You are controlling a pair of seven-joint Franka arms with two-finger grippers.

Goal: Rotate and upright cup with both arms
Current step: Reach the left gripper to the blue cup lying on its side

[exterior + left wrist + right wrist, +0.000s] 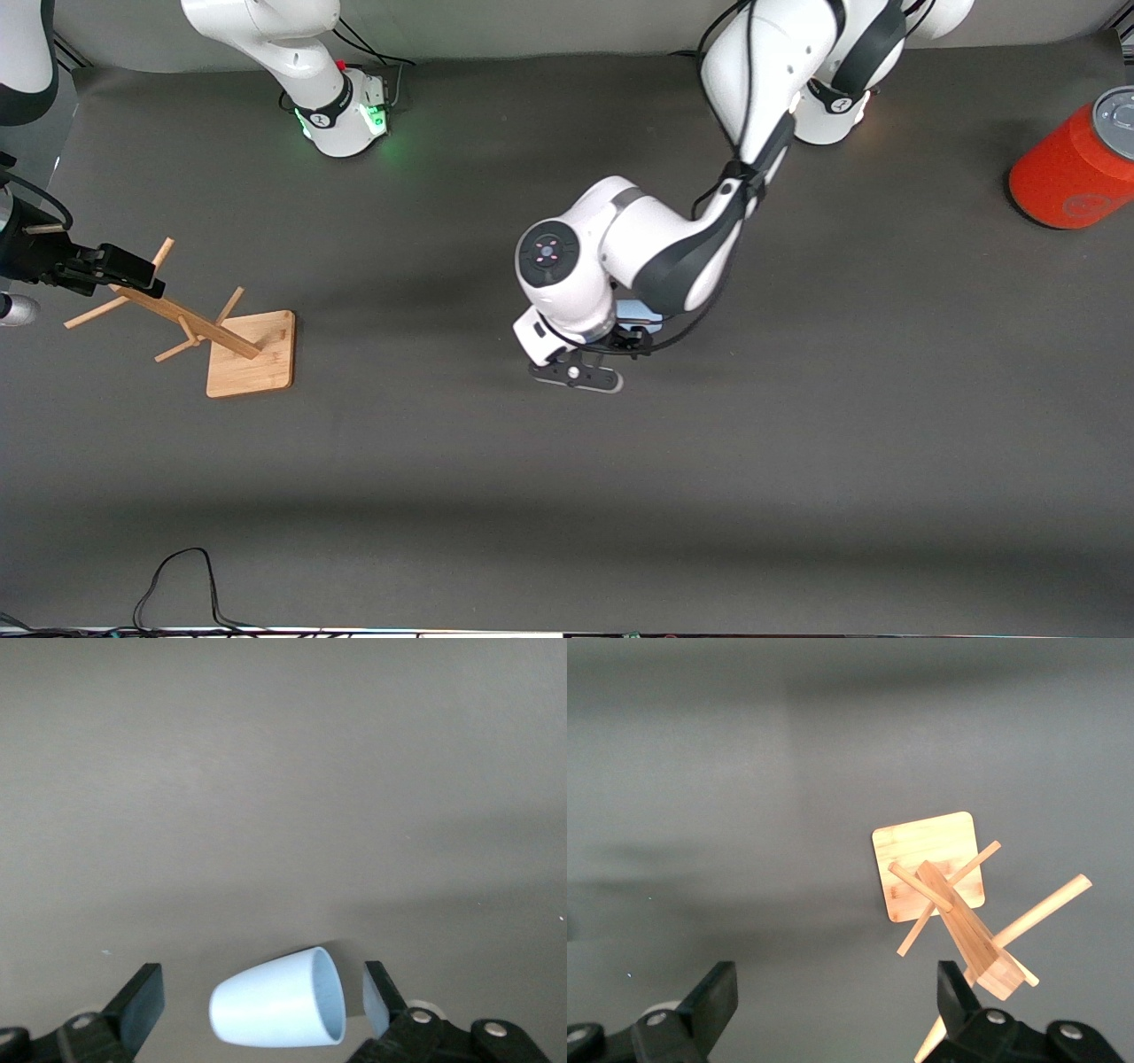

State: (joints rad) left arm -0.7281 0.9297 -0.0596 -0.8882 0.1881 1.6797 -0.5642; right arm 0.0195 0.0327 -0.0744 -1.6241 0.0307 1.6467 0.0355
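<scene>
Near the middle of the bench (797,461), the cup (276,1008) is lying on its side, a small pale-blue tapered thing with a matte skin and no handle, its wider rim showing a slightly darker inside. The left tool (264,1003) is hanging low over it with its fingers (142,1001) spread wide, one off the cup's closed end and the other just beside the rim, neither one touching. In the front view only a sliver of blue is peeking out under the left arm's wrist. The right tool (833,1001) is hovering wide open and empty over a wooden peg rack (232,341) at the right arm's end of the bench. An orange cylinder (1076,168) with a grey top is sitting at the left arm's end, well apart from the cup.
</scene>
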